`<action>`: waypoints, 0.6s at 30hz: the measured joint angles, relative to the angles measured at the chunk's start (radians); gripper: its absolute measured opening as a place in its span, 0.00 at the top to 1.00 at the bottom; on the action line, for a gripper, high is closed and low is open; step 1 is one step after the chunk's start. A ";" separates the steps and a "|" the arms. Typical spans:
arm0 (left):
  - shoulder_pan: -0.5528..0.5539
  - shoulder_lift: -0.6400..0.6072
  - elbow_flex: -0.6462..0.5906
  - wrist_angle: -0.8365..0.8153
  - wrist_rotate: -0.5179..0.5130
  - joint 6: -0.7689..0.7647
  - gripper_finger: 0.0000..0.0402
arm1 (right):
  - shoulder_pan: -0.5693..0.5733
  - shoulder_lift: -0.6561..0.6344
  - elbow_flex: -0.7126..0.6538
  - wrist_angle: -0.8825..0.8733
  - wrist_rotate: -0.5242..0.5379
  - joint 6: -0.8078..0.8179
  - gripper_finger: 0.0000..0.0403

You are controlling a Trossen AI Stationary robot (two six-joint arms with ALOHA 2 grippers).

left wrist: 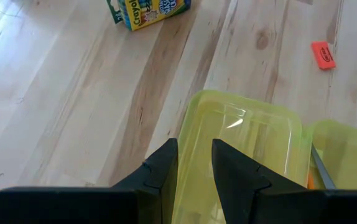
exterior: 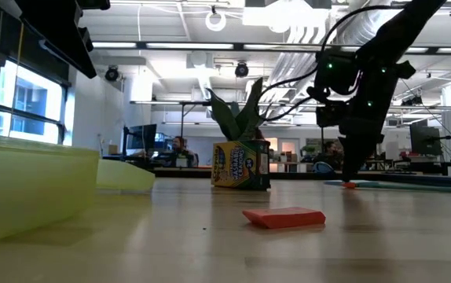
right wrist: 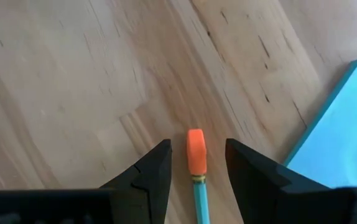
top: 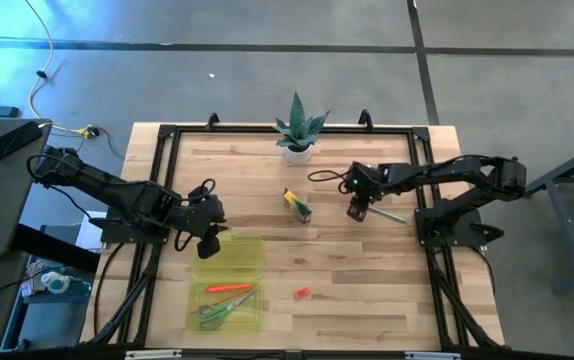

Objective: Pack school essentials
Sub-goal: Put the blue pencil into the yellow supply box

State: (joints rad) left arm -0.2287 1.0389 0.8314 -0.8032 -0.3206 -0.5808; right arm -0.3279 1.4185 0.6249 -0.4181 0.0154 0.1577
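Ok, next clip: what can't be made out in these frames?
- Case contents: high view too small to count pencils; left wrist view cuts them off at its edge.
- Pencil between the right gripper fingers: most of its length cut off by the frame edge.
- Note pad: only a corner shows.
- Eraser print: too small.

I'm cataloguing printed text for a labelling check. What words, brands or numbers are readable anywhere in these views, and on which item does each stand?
"Crayola": on the crayon box, readable along its side in the left wrist view.
Other print on the crayon box: too small to read.
Red eraser: faint dark markings, too blurred to read.
Yellow-green plastic case, blue note pad, pencil: no text visible.
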 joint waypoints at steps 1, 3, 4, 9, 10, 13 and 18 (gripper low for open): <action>0.000 0.000 0.000 0.000 0.000 0.000 0.78 | 0.000 0.000 -0.008 0.007 0.000 0.000 0.65; 0.000 0.000 0.000 0.000 0.000 0.000 0.78 | 0.000 0.000 -0.028 0.024 0.000 0.004 0.65; 0.000 0.000 0.000 0.000 0.000 0.000 0.78 | 0.000 0.000 -0.037 0.031 0.003 0.011 0.65; 0.000 0.000 0.000 0.000 -0.001 0.001 0.78 | 0.001 -0.002 -0.056 0.044 0.016 0.026 0.65; 0.000 0.000 0.000 0.000 -0.001 0.001 0.78 | 0.001 -0.002 -0.056 0.044 0.016 0.027 0.66; 0.000 0.000 0.000 0.000 -0.001 0.001 0.78 | 0.000 -0.002 -0.056 0.045 0.019 0.036 0.71; 0.000 0.000 0.000 0.000 -0.003 0.001 0.78 | 0.000 -0.001 -0.056 0.046 0.020 0.051 0.86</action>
State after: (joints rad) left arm -0.2287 1.0393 0.8314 -0.8028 -0.3241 -0.5801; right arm -0.3275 1.4174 0.5694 -0.3721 0.0355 0.2087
